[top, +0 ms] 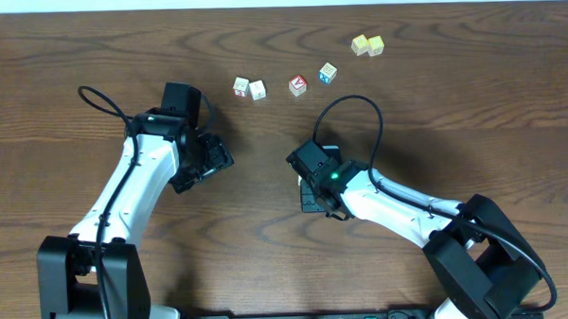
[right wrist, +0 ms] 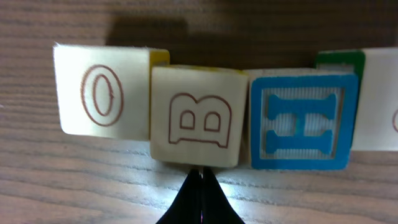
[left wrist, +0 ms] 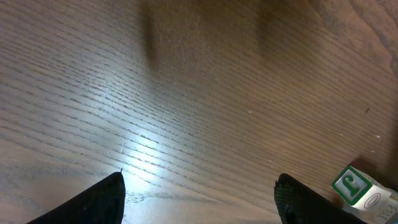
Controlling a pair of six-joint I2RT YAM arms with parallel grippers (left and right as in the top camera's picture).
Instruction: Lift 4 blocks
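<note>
Four small printed toy blocks stand side by side in one row on a dark brown wooden table [right wrist: 62, 193], across the upper half of the right wrist view. From the left there is a cream block with a brown O [right wrist: 102, 90], then a cream block with a brown B [right wrist: 196, 118] touching it. Next is a blue-framed block with a blue H [right wrist: 303, 121] and a cream top face, and last a fourth cream block [right wrist: 380, 99], cut off by the right edge. The right gripper [right wrist: 199, 190] rises from the bottom centre with its two black fingers pressed together on nothing. Its tip is at the foot of the B block, and whether it touches cannot be told. In the left wrist view the left gripper [left wrist: 199, 199] has its fingers wide apart over bare wood, holding nothing. One cube with a green-printed letter [left wrist: 351, 185] lies in the lower right corner, outside the fingers. The overhead view shows six cubes along the upper middle: two cream cubes [top: 241, 86] [top: 257, 89] just beside each other, one red-faced cube [top: 297, 84], one blue-faced cube [top: 327, 74] and two yellow cubes [top: 360, 45] [top: 376, 46] touching at the upper right. Both arms sit lower in that frame, well apart from these six. The row of four cannot be made out there.
</note>
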